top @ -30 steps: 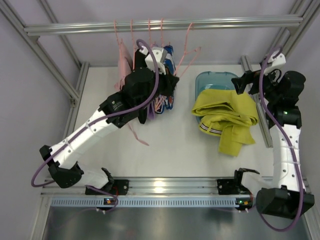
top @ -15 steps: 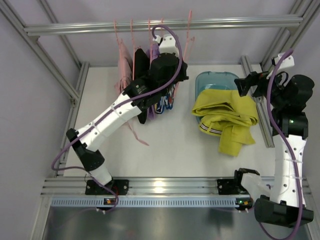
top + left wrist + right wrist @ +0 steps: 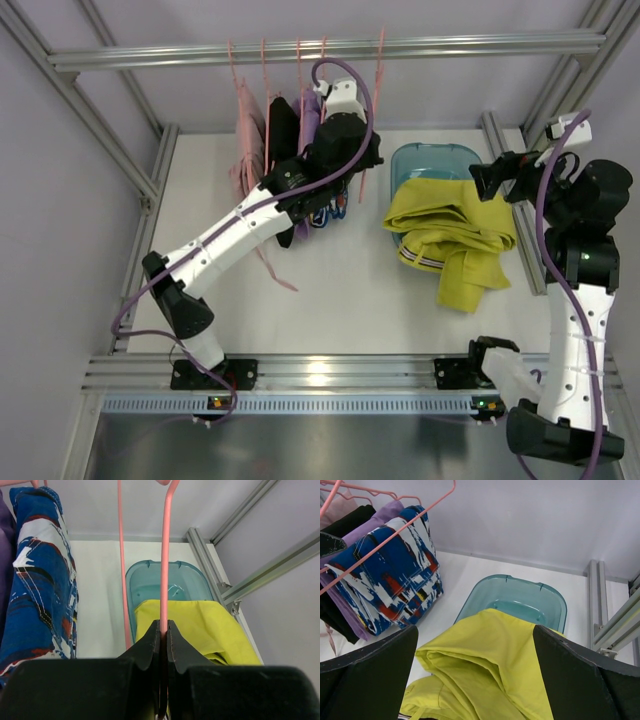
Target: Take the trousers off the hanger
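Smooth pink wire hanger (image 3: 163, 555), glossy transl. plastic bin (image 3: 520, 600), matt yellow cloth trousers (image 3: 490, 650).

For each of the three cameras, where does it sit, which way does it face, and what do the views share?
Top external: fixed above and behind the arms, looking down at the table; left arm stretches to the rail, right arm on the right.
Left wrist: on the left arm, facing along its shut jaws, which pinch a pink hanger, toward the teal bin.
Right wrist: on the right arm, looking between its open jaws down at the yellow trousers.
Shared: both wrist views show bin, trousers and blue patterned garment.
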`<state>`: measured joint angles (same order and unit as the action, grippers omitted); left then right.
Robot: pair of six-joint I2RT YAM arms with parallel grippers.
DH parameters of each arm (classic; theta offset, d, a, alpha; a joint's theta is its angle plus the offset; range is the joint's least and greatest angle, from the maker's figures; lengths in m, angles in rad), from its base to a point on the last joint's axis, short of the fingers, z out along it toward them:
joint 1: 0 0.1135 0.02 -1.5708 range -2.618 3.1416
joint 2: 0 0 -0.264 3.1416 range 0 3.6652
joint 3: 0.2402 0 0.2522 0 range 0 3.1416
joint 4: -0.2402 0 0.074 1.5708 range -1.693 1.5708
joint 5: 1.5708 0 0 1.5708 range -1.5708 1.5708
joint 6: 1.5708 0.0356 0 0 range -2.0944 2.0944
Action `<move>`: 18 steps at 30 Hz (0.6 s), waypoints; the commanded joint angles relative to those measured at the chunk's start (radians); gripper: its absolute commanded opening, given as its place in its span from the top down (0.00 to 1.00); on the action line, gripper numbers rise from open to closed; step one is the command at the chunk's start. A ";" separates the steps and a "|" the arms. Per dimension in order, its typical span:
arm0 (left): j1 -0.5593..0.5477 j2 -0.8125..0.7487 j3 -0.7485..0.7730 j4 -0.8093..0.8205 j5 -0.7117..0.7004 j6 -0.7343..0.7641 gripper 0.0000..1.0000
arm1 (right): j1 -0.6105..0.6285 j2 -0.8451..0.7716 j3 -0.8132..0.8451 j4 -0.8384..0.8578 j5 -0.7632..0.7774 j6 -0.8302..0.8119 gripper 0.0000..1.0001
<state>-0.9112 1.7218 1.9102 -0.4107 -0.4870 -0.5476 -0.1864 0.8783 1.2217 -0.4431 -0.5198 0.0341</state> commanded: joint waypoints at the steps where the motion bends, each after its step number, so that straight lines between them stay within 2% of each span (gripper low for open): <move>1: 0.009 -0.022 0.002 -0.048 0.007 -0.002 1.00 | -0.002 -0.027 -0.017 0.006 -0.002 0.001 0.01; 7: 0.043 0.088 0.176 -0.037 0.021 0.038 1.00 | -0.004 -0.038 -0.018 -0.003 -0.006 0.015 0.01; 16: 0.057 0.104 0.121 -0.039 0.102 0.012 1.00 | -0.004 -0.058 -0.002 -0.031 0.004 -0.016 0.01; 18: 0.054 0.070 0.084 -0.040 0.139 -0.003 0.90 | -0.004 -0.053 0.004 -0.031 0.004 -0.013 0.01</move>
<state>-0.8661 1.8389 2.0304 -0.4534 -0.3965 -0.5293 -0.1864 0.8291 1.1976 -0.4820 -0.5194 0.0273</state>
